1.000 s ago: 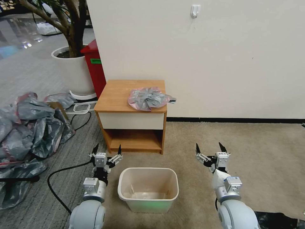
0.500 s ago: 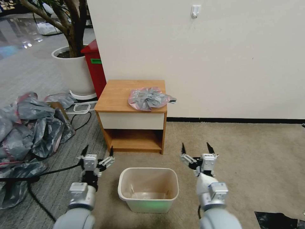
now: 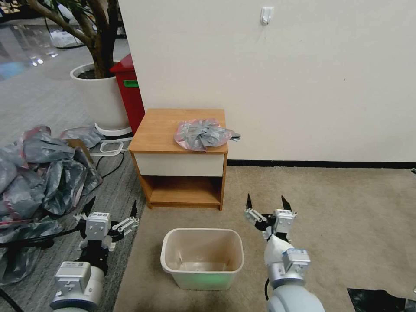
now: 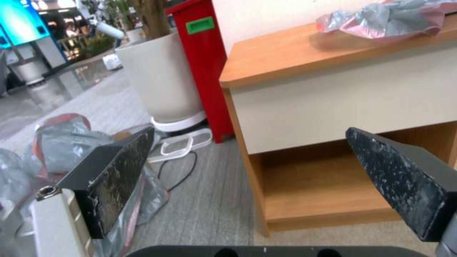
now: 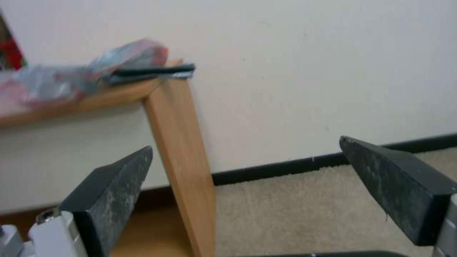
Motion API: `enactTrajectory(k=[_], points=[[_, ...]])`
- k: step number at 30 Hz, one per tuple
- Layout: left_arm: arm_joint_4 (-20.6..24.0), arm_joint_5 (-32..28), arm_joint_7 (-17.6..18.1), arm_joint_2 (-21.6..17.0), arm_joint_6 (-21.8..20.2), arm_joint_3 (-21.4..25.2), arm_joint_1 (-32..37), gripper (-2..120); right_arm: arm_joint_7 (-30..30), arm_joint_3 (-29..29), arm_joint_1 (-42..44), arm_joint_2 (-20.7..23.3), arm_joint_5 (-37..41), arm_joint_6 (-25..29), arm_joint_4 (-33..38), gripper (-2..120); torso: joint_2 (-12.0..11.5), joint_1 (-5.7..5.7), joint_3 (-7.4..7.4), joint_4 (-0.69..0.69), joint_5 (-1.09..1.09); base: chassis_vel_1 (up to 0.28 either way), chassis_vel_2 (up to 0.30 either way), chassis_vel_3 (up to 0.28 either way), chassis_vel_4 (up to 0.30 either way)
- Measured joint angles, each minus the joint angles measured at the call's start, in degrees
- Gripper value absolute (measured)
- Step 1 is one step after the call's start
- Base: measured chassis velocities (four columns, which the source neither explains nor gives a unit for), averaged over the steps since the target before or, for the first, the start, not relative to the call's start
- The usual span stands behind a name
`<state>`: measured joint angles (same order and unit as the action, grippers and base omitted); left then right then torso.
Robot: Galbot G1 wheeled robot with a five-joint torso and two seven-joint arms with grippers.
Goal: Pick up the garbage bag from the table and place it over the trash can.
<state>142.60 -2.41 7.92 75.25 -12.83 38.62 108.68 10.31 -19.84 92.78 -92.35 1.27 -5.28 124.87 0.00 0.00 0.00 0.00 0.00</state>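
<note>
Garbage bag [image 3: 202, 134] lies crumpled on the table [image 3: 160, 130], on the half of the top farther from the red bin [image 3: 128, 93], with a corner hanging past the table's right edge. You get its pink rim best from the left wrist view [image 4: 385, 18], which also shows you the table's cream drawer front and open lower shelf [image 4: 324, 196]; the right wrist view instead gives you the table's side panel [image 5: 183, 157] and the bag [image 5: 71, 78] seen from about the tabletop's level. In front of the table the trash can [image 3: 202, 258] stands on the carpet, empty. Your left gripper [image 3: 110, 208] hovers out from the table's red-bin corner, spread wide, holding nothing. Your right gripper [image 3: 266, 203] hangs before the table's other front corner, likewise wide and empty.
</note>
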Motion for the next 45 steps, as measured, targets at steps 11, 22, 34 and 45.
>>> enactTrajectory(k=[11,22,34,45], points=[[0.43,-0.14,-0.3,0.53,1.77,0.57,0.76,100,-0.9,-3.7,-18.41,3.32,34.81,-4.79,-10.84,100,0.0,0.0,0.01,0.0,0.0,0.0,0.0,0.0,0.0],[0.69,-0.25,-0.43,1.14,2.29,1.14,1.11,100,-0.3,-3.44,-32.46,3.9,61.33,-5.49,-21.77,100,0.0,0.0,0.01,0.0,0.0,0.0,0.0,0.0,0.0],[0.72,-0.53,-0.44,1.87,3.26,1.69,2.11,100,0.84,-3.99,-44.49,3.51,73.59,-6.08,-36.54,100,0.0,0.0,0.01,0.01,-0.01,0.0,0.0,0.0,0.0],[0.73,0.08,-0.49,2.01,3.89,2.3,2.75,100,-2.36,-3.95,-49.61,3.9,75.1,-6.01,-44.34,98,0.0,0.0,0.01,0.0,-0.01,0.0,0.0,0.0,0.0]])
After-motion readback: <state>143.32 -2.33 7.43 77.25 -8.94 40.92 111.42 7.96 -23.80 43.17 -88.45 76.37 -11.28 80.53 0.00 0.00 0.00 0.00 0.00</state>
